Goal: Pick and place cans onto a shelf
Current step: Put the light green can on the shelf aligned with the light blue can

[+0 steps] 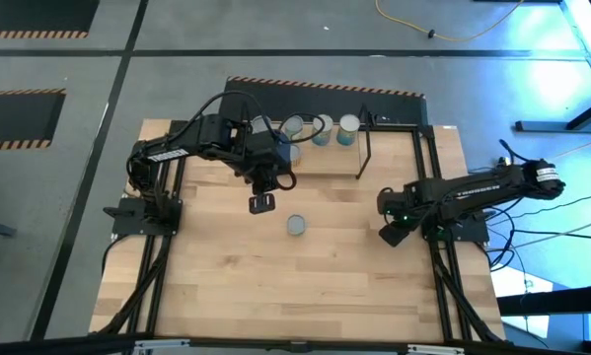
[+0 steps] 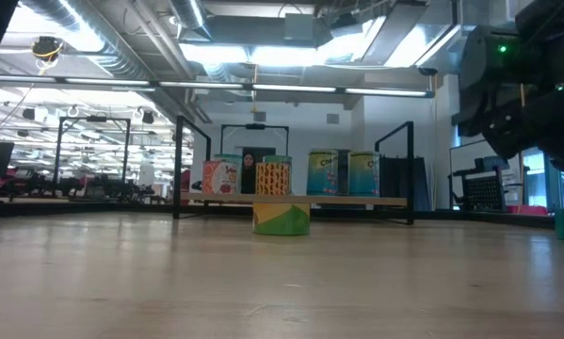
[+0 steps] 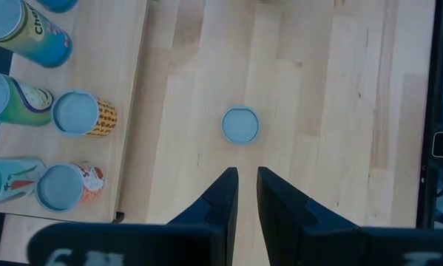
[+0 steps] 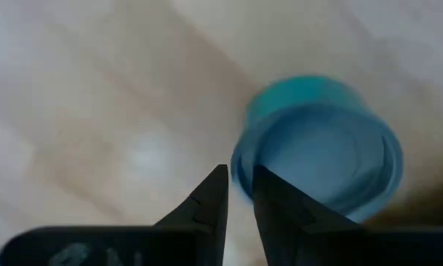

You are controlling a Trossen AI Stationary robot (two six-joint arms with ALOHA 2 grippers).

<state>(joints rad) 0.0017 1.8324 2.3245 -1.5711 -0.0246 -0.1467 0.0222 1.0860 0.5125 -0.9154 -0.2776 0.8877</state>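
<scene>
1. I've got one loose can (image 1: 296,226) standing upright on the bare table (image 1: 275,296), roughly mid-table and on the near side of the shelf (image 1: 334,163). In the low view it's the short green-and-yellow can (image 2: 282,218) in front of the shelf board.
2. The left gripper (image 1: 261,203) hangs above the table just left of and slightly beyond that can, not touching it. From its wrist cam the round top (image 3: 240,125) sits straight ahead of the fingertips (image 3: 225,185), which are nearly together with only a thin slit between them and nothing in it.
3. The left arm reaches in from the left rail, bent over the shelf's left end.
4. Other cans (image 1: 321,129) stand on the shelf.
5. The right gripper (image 1: 392,235) is moving by the right rail, fingers nearly together and empty, right next to a teal tub (image 4: 321,144).
</scene>
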